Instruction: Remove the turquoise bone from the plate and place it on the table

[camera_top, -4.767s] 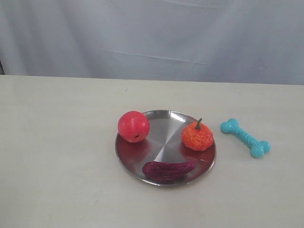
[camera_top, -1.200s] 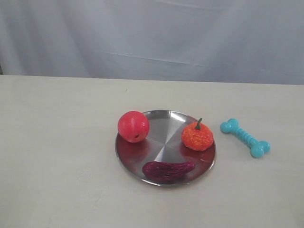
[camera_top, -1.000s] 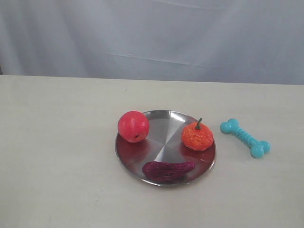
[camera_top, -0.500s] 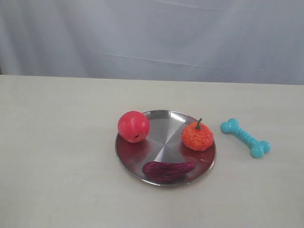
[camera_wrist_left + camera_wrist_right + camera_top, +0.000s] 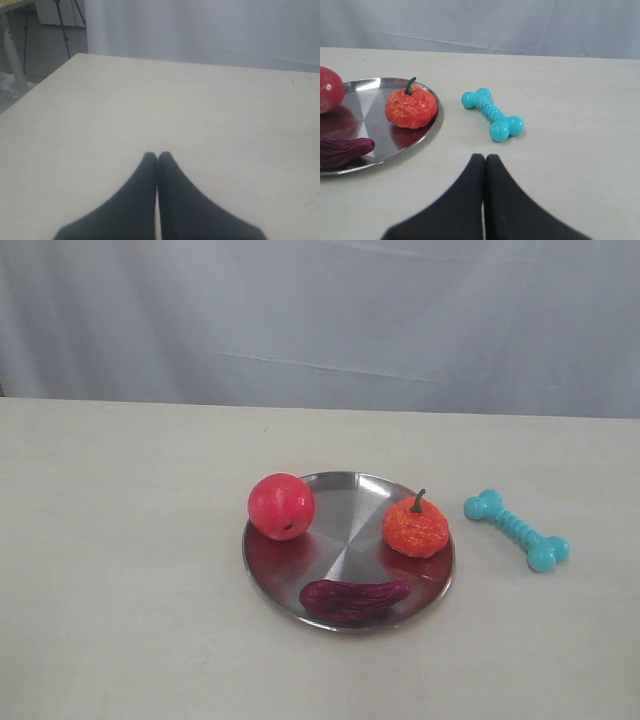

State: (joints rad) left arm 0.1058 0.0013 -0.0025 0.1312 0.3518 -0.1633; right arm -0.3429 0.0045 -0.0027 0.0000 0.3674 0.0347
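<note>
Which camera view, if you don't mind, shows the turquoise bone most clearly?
The right wrist view: the turquoise bone lies close and large there, ribs and knobbed ends distinct. The exterior view shows it whole but smaller, on the table beside the plate. The left wrist view does not show it.

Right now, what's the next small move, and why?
Probably none: just stay put. The turquoise bone already lies on the table, apart from the plate, and the right tool and left tool are shut and empty.
</note>
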